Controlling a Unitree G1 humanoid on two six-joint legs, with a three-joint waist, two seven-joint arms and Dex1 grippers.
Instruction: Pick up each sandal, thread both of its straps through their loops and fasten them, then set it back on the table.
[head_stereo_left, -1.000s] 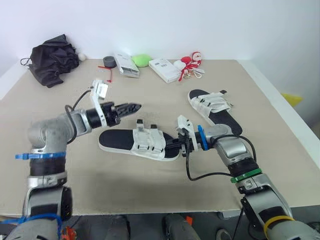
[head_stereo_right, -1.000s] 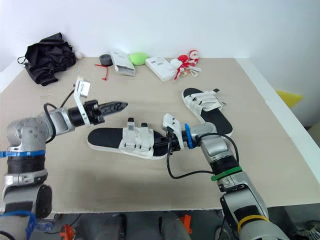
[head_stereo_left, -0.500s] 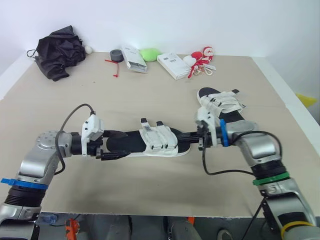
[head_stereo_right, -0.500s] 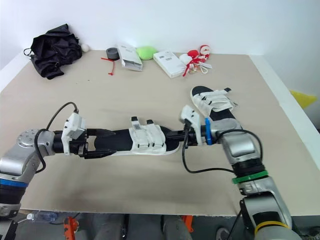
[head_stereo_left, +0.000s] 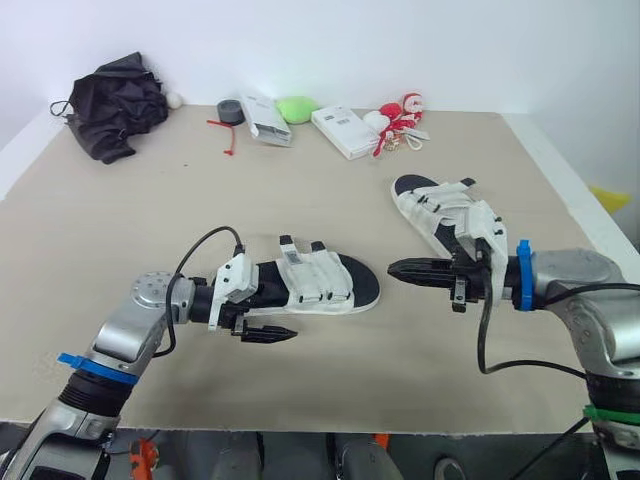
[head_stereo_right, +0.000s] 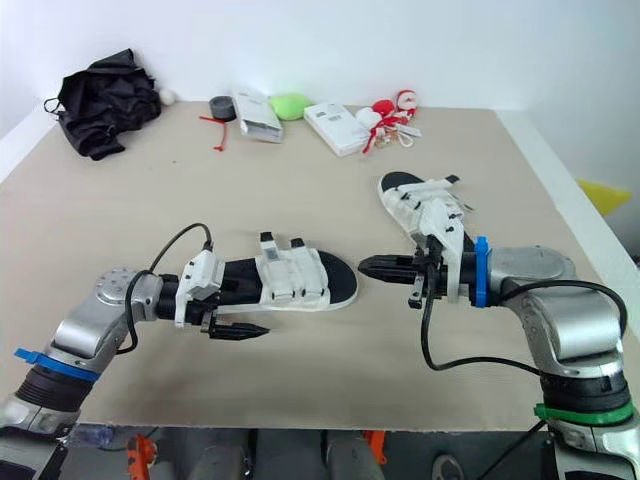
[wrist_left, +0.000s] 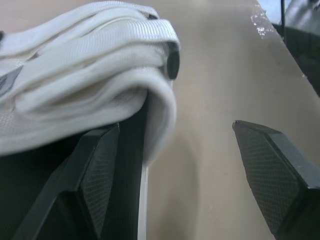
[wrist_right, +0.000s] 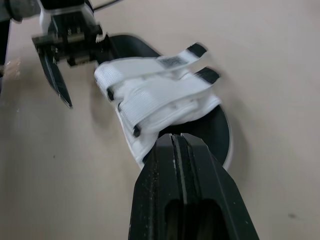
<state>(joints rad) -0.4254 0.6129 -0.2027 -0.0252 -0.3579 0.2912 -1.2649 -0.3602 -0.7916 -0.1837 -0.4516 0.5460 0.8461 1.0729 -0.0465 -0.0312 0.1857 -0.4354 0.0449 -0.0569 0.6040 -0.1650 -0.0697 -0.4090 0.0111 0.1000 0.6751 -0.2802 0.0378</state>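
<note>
Head view: black-soled sandal with two white webbing straps lies flat mid-worktop. Its twin lies near, to the right. Left hand spread wide at the sandal's left end. Right hand pinched together, empty, just off the other end

Left wrist view: one finger on the black sole, the other over bare worktop

Right wrist view: fingers pressed together, aimed at the sandal

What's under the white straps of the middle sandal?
On that sandal, black footbed shows beyond the white straps; the part directly beneath them is covered, so nothing more can be told.
</note>
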